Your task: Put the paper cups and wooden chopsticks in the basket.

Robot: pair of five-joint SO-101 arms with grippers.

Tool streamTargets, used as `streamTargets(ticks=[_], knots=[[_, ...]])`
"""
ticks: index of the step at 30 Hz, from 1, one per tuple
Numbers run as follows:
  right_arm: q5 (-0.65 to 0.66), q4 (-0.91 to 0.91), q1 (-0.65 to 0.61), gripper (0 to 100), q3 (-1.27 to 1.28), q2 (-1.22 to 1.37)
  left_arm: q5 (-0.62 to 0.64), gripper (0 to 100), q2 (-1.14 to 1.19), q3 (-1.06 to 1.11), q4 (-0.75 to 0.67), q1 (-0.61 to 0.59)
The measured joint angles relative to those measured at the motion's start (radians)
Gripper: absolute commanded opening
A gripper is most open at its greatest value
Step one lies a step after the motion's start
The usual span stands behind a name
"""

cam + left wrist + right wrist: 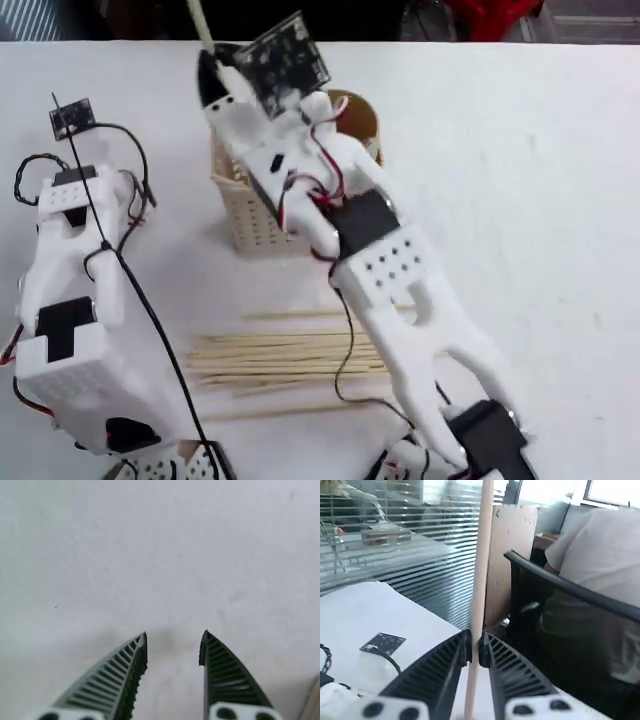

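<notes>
Right wrist view: grips one wooden chopstick [482,555] upright in right hand [475,650], over basket [240,215] far corner. Holds left hand [172,640] parted, empty, apart from basket. Leaves remaining chopsticks [280,355] on tabletop [520,150] before basket. Could drop chopstick outside rim if released tilted or off-centre.

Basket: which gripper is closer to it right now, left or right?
Right. The right gripper hangs over the basket's far edge, fingers shut on a chopstick. The left gripper is open over bare table, off to the basket's side.
</notes>
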Motion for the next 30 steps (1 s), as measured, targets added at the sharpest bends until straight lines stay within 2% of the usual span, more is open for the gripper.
streamTargets(ticks=[5,12,20,24,30], knots=[[-0.011,0.098,0.028,3.7,-0.008,0.000,0.000,18,0.000,0.000,0.000,0.000],[-0.011,0.190,0.028,23.5,-0.008,0.000,0.000,18,0.000,0.000,0.000,0.000],[-0.011,0.466,0.028,17.4,-0.008,-0.173,0.000,18,0.000,0.011,-0.035,0.000],[0.129,0.701,0.008,14.9,-0.008,-0.284,0.000,18,0.000,0.011,-0.041,-0.002],[0.404,1.066,-0.115,14.9,0.058,-0.255,0.000,18,0.000,0.011,-0.041,0.000]])
